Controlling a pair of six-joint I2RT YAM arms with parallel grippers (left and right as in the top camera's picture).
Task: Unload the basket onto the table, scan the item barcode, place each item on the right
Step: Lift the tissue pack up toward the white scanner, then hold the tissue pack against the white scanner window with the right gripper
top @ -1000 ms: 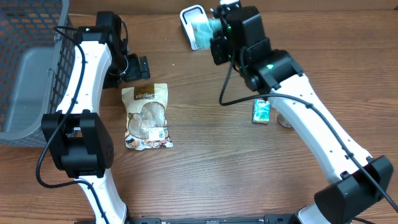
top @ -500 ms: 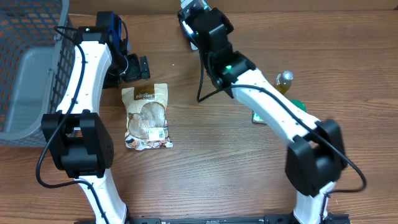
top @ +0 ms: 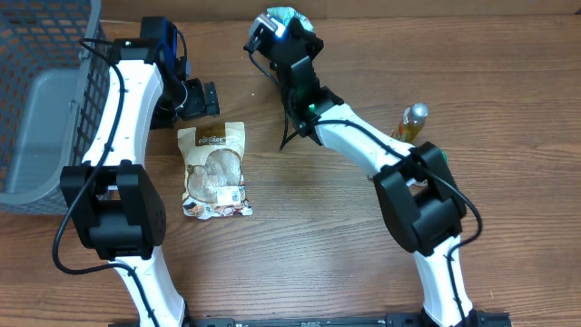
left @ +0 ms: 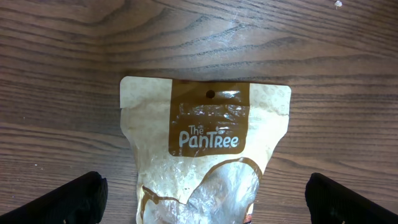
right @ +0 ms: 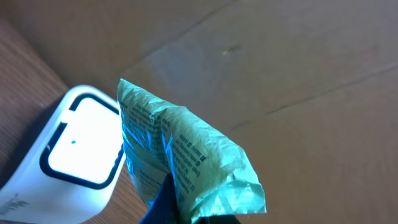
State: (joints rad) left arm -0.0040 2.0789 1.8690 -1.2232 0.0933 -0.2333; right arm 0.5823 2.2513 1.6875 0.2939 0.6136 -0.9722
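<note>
Wood desk (top: 508, 73): your open room lies 4 to 6 o'clock. Grey basket (top: 45, 100) walls off 9 o'clock side; far edge close behind scanner. Tan pouch (top: 214, 170) flat left of centre; left jaws (left: 208, 205) spread wide above it, holding nothing. White scanner (right: 74, 155) at 12 o'clock. Right jaws (top: 277, 38) clamped on green packet (right: 180, 162), held just beside scanner window. Packet looks light, soft, crinkly; likely flops. Hold near crimped end, turn print toward window gently. Bottle (top: 413, 123) at 2 o'clock: mind elbow.
</note>
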